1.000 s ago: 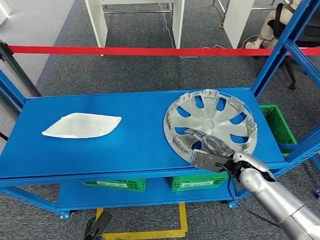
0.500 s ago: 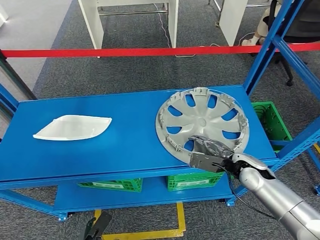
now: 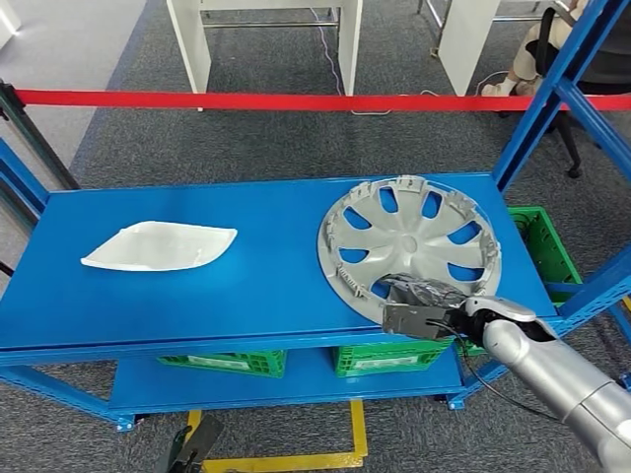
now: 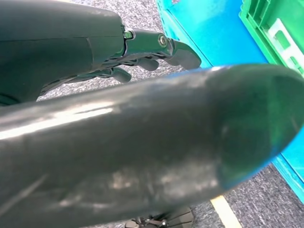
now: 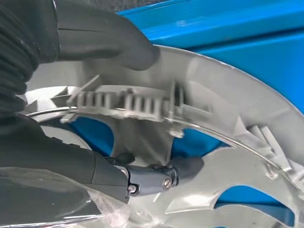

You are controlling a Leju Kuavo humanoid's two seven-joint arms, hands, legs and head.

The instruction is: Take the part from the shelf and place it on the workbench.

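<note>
Silver plastic spoked wheel cover point(image 3: 410, 241) lies inner side up at the right end of the blue metal shelf point(image 3: 260, 276). Right hand point(image 3: 417, 307) grasps its near rim, thumb point(image 5: 107, 40) outside, fingers point(image 5: 157, 175) inside. White curved panel point(image 3: 160, 246) lies far left. Left hand point(image 4: 107, 47) hangs below, holding nothing, fingers loosely apart.

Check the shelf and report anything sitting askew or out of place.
The hubcap lies inner side up, and its near rim lies close to the front edge of the shelf, where the right hand grips it. The white part lies flat, well within the shelf. Nothing looks damaged or spilled.
</note>
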